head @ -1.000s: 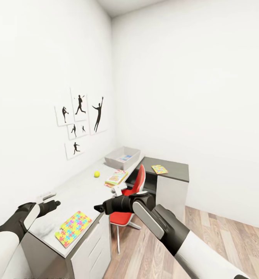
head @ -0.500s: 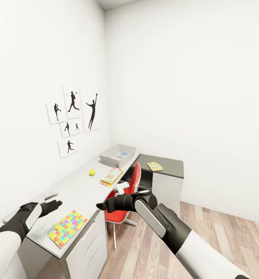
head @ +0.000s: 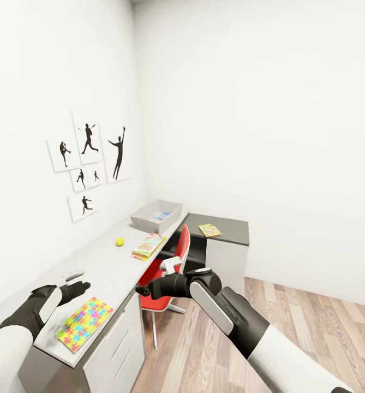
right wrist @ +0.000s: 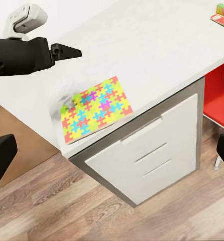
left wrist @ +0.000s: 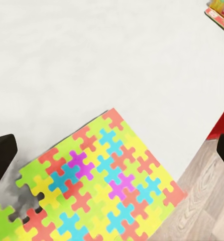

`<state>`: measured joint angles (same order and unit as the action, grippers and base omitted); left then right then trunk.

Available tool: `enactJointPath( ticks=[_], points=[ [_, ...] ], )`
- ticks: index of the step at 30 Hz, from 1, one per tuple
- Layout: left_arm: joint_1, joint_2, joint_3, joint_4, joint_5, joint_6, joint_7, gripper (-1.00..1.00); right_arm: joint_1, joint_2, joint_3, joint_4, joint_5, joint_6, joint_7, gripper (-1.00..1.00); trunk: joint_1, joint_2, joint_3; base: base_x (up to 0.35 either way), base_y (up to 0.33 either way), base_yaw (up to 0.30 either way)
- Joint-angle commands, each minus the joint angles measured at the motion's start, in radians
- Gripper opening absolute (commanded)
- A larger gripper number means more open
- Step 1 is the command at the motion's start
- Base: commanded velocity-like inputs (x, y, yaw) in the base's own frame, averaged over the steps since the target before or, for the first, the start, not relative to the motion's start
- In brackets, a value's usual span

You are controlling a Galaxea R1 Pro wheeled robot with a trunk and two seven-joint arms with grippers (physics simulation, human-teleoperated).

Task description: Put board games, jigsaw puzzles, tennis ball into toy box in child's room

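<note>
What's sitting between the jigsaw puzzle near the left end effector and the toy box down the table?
Along the table, the tennis ball and a stack of board games lie between the jigsaw puzzle and the toy box. Nothing stands between the left end effector and the puzzle.

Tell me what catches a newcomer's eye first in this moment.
Probably the bright multicoloured jigsaw puzzle lying at the near end of the pale table, just beside the left gripper. Next comes the red chair tucked against the table's edge, behind the right gripper. Black sports-silhouette pictures stand out on the white wall above.
</note>
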<state>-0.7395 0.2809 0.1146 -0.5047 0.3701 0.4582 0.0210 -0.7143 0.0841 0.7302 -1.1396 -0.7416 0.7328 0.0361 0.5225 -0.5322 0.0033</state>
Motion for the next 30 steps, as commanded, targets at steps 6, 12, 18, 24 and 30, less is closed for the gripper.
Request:
enactJointPath(
  ticks=[6,12,18,24,30],
  points=[
    [0.001,0.0,0.002,-0.002,0.009,0.003,0.002,1.0,-0.001,0.0,0.0,0.0,0.004,0.004,0.004,1.0,0.0,-0.001,-0.01,0.0,0.0,-0.096],
    [0.0,0.0,0.002,-0.002,0.009,0.002,0.002,1.0,-0.001,0.0,0.0,0.0,0.004,0.003,0.004,1.0,0.0,-0.001,-0.019,0.0,0.0,-0.017],
    [0.0,0.001,0.001,-0.002,0.01,0.001,0.001,1.0,-0.001,0.003,0.001,0.0,0.004,0.002,0.003,1.0,0.0,-0.001,-0.029,0.0,0.0,0.03],
    [0.0,0.002,0.0,-0.002,0.01,-0.008,-0.001,1.0,-0.001,0.006,0.001,0.0,0.005,0.002,0.002,1.0,0.0,-0.001,-0.038,0.0,0.0,0.138],
    [0.001,0.001,0.0,-0.002,0.01,-0.011,-0.001,1.0,-0.001,0.001,0.0,0.0,0.004,0.001,0.004,1.0,0.0,-0.001,-0.042,0.001,0.0,0.068]
  ],
)
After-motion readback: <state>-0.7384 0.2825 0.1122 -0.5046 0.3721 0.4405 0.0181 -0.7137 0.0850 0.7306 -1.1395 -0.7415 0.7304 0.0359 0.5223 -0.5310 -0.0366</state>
